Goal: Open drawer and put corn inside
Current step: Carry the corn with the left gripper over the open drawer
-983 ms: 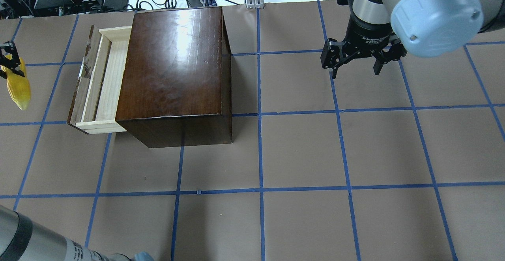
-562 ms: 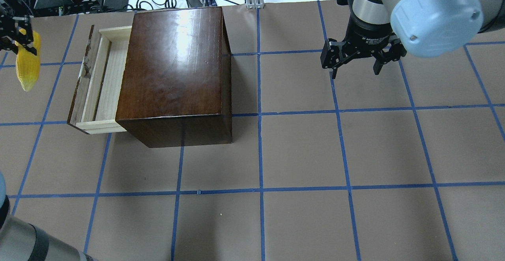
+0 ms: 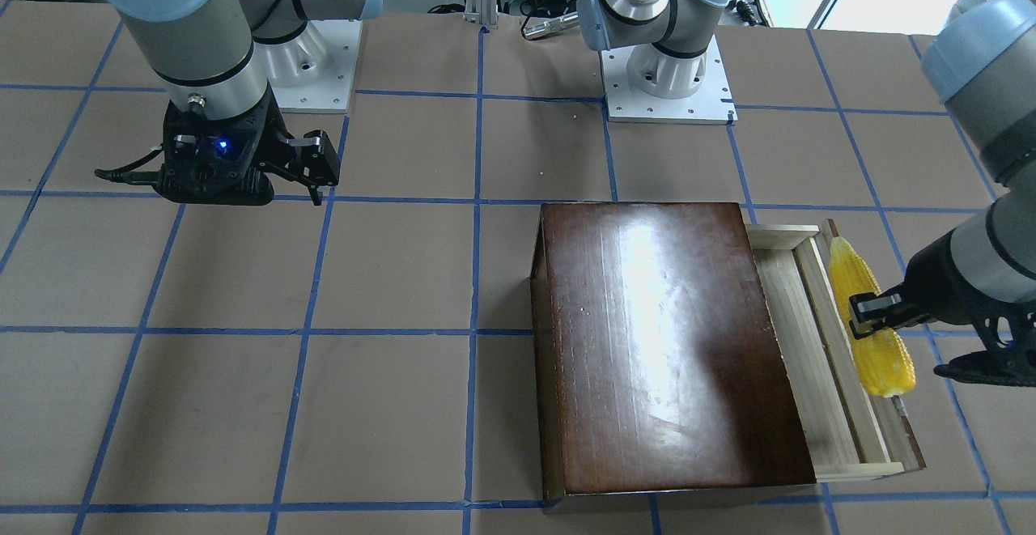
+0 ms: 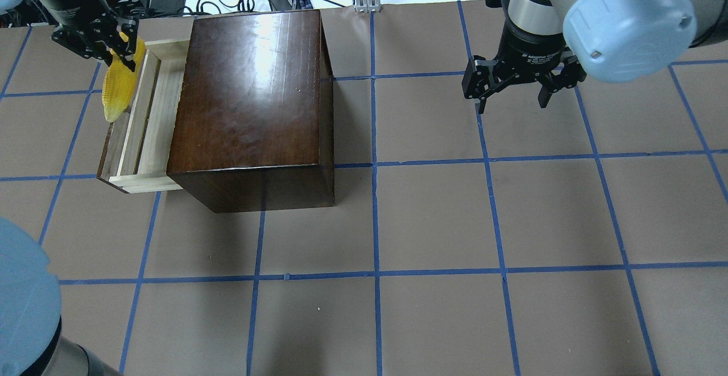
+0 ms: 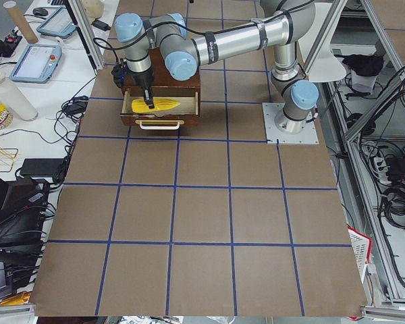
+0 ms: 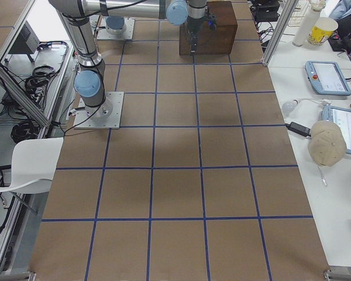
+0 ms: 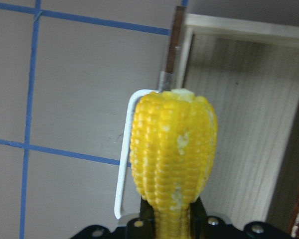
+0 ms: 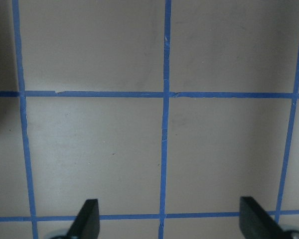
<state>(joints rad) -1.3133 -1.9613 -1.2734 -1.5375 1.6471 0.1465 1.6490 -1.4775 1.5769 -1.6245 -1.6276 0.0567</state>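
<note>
Yellow corn [image 4: 116, 89], clamped in the left hand [image 4: 115, 57], hangs over the front edge of the drawer [image 4: 139, 182].

Pale-wood drawer [image 4: 162, 114] partly out of dark box [image 4: 250, 91], yellow corn cob [image 4: 118, 83] in the air over its front edge

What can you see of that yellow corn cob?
The corn is a bright yellow, tapered cob with neat kernel rows, whole and plastic-looking. The left gripper pinches it about midway. It hangs roughly level along the front edge of the open drawer, above the whitish handle, not yet inside. Nothing else seems to touch it.
</note>
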